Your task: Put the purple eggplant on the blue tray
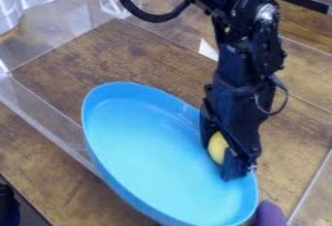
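Note:
The blue tray [136,152] is a large oval dish that fills the lower middle of the camera view. My gripper [226,154] points down over the tray's right side, inside the rim. A yellow lemon-like ball [218,148] sits between its black fingers, and the jaws look closed on it. Only the rounded tip of the purple eggplant [273,214] shows. It lies at the bottom right edge, just outside the tray and apart from the gripper.
The tray rests on a wooden tabletop [116,60]. A clear plastic wall [46,36] runs along the left and back. The black arm [247,36] rises from the gripper toward the top of the view.

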You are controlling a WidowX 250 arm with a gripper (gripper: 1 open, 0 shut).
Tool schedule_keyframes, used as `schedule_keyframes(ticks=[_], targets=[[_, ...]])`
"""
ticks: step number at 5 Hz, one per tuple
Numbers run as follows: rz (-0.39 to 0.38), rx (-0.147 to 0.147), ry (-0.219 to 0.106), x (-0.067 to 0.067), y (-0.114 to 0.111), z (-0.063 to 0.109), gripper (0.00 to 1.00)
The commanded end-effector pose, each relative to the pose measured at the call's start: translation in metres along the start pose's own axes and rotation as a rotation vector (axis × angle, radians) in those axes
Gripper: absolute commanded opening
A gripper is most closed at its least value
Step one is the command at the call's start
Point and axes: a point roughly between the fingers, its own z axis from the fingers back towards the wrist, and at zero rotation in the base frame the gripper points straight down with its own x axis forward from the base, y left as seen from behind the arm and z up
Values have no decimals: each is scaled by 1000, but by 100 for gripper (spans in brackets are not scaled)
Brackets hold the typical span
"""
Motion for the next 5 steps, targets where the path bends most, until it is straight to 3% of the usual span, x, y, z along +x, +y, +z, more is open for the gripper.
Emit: schedule_keyframes(ticks=[1,2,3,5], targets=[[-65,-14,44,0,-13,-10,0],[-80,-11,35,7,-13,-10,100],[-91,-9,27,12,-14,-11,0],[-112,-7,9,22,-15,-12,0]])
